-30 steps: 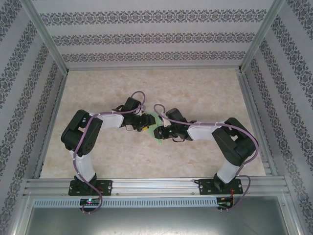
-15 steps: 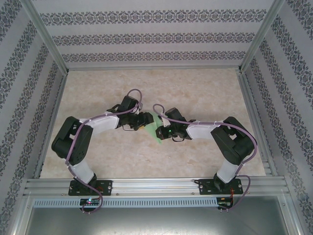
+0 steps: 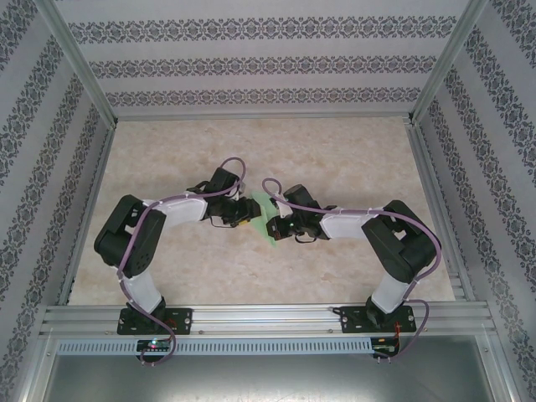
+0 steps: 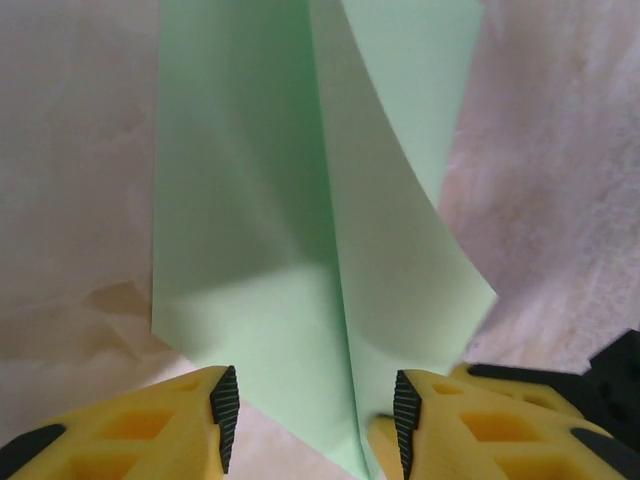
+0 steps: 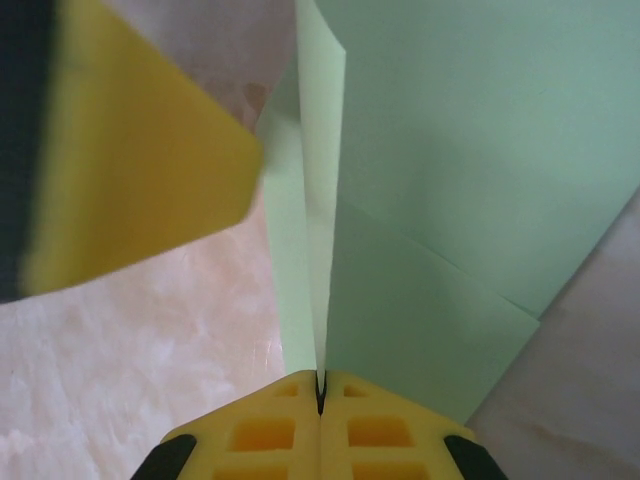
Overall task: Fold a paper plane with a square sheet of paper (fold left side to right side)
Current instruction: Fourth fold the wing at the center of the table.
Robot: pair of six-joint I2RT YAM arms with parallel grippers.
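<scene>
Looks to be partway through the left-over-right fold. Found near the middle of the tabletop (image 3: 251, 142), well away from every edge: paper (image 4: 250, 200), pale green, already creased lengthwise, with one long flap curling up off the layer beneath.

Pinched tight on a standing fold of the paper with the right gripper (image 5: 320, 388), fingers pressed together with no gap. Held apart at the left gripper (image 4: 313, 425), one pad on each side of the paper's near point, straddling the crease without clamping it. Cannot tell whether either pad brushes the paper.

Probably calls next for carrying the pinched flap across to the right side and laying it down so the edges meet, then pressing along the crease to set it. Would need the lower layer pinned flat meanwhile, most likely with the left gripper. Otherwise risks dragging the thin paper across the smooth tabletop, or a skewed crease.

No brand, label or writing to read on paper, grippers or tabletop. Nothing but a repeating ornamental pattern on the surrounding walls (image 3: 251, 63).
</scene>
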